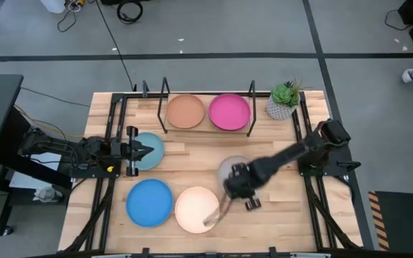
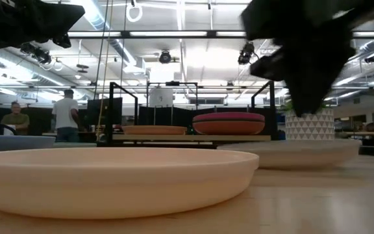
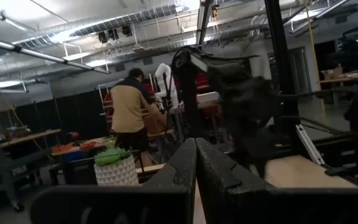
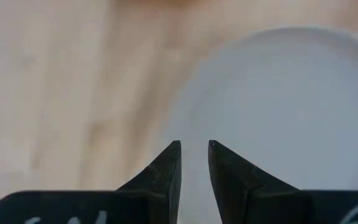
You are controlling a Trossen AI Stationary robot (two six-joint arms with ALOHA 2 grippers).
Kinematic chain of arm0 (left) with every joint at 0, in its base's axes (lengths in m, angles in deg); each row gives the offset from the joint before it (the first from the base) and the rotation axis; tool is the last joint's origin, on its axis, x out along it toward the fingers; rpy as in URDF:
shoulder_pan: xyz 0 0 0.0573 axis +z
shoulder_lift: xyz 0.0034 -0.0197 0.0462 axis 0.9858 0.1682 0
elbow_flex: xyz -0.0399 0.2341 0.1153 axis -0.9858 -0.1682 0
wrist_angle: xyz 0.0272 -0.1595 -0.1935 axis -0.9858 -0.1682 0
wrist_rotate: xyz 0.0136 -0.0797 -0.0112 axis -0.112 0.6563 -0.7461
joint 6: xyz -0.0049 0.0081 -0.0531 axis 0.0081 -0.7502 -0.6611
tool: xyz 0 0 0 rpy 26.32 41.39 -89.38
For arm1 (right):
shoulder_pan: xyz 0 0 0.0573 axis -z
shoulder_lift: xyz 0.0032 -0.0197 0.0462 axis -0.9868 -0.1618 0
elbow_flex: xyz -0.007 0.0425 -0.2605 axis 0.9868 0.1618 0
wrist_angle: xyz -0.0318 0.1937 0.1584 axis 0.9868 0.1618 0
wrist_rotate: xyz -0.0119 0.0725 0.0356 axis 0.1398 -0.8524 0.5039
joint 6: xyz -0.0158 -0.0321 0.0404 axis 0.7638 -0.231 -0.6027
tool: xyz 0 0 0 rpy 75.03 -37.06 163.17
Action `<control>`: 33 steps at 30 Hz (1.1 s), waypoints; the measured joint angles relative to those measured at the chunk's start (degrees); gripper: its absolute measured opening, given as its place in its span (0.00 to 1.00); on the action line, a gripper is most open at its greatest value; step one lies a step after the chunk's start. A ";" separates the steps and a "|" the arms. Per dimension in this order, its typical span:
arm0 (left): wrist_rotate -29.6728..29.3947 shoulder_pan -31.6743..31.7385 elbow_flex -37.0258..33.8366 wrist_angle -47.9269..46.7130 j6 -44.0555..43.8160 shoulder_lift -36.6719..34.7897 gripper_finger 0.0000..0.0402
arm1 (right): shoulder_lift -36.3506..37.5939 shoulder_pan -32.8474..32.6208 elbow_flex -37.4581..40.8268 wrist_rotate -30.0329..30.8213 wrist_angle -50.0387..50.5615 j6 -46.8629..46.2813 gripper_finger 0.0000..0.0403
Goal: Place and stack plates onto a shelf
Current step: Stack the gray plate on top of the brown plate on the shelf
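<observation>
**Operator:** High view, report tool status and plate positions.

**Unit:** My right gripper (image 1: 241,190) hangs over the front rim of the round grey plate, to the right of the round cream plate (image 1: 191,208). In the right wrist view its fingers (image 4: 166,171) stand a narrow gap apart with nothing between them, and a pale plate lies beneath. My left gripper (image 1: 143,150) sits at the left side of the pale wooden table (image 1: 278,215), above the rim of the round light blue plate (image 1: 151,154). In the left wrist view its fingers (image 3: 182,168) are pressed together and carry nothing.

**Operator:** And the shelf?

**Unit:** The low rack with a pale wooden board and black wire uprights (image 1: 207,123) stands at the table's far edge. On it lie a round orange plate (image 1: 185,111) to the left and a round magenta plate (image 1: 229,112) to the right, side by side. In the low view I cannot tell whether anything lies under the magenta one.

**Operator:** Remaining plates?

**Unit:** A round bright blue plate (image 1: 149,202) rests just beside the cream plate, on its left. The round grey plate (image 1: 229,166) lies on the table, partly hidden under my right arm.
</observation>
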 joint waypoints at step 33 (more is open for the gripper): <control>0.00 0.00 0.01 1.18 4.28 0.02 0.04 | -0.07 -2.36 10.31 3.37 -9.75 7.47 0.04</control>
